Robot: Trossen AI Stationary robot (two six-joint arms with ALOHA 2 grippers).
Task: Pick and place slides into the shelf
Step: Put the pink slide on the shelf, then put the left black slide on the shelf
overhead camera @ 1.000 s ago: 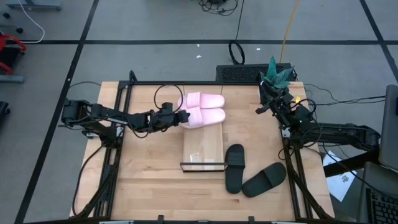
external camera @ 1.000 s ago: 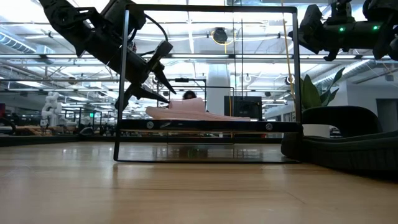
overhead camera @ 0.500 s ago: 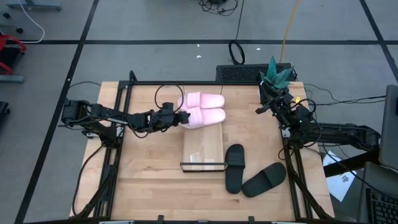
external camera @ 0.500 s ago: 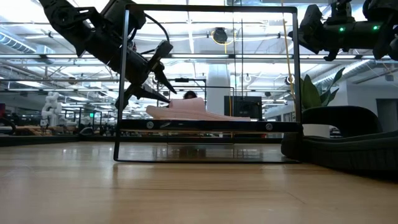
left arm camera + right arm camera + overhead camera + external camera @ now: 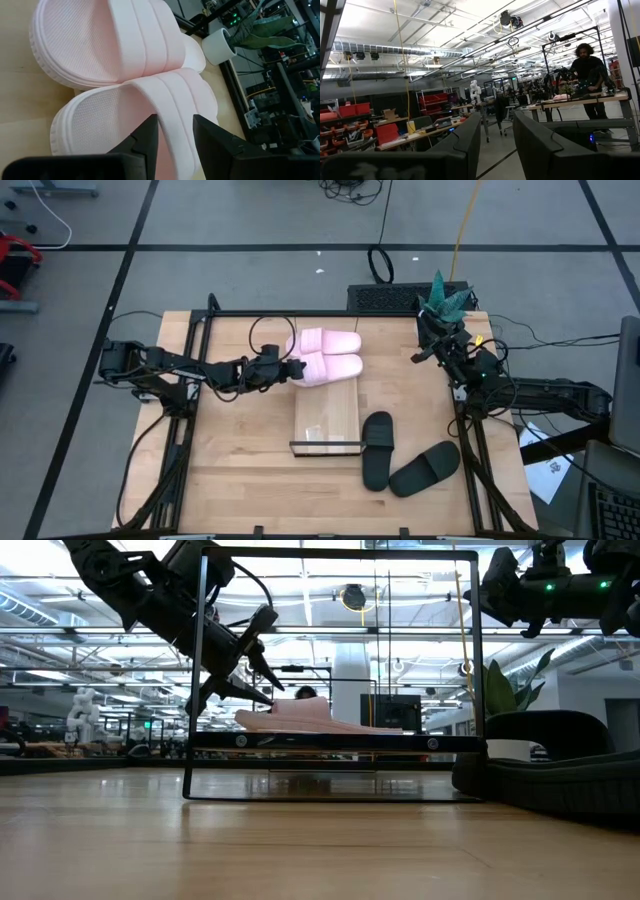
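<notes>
Pink slides (image 5: 325, 355) paired at the shelf's (image 5: 327, 420) far end, black slides (image 5: 405, 455) on the wooden tabletop (image 5: 240, 470) beside its near end. Left tool (image 5: 295, 367) at the nearer pink slide's toe, fingers (image 5: 145, 142) parted over its strap, nothing gripped. Right tool (image 5: 495, 145) raised at the tabletop's right edge, part open, empty. Beyond: grey floor, potted plant (image 5: 447, 297), workshop benches, a person standing (image 5: 587, 75).
</notes>
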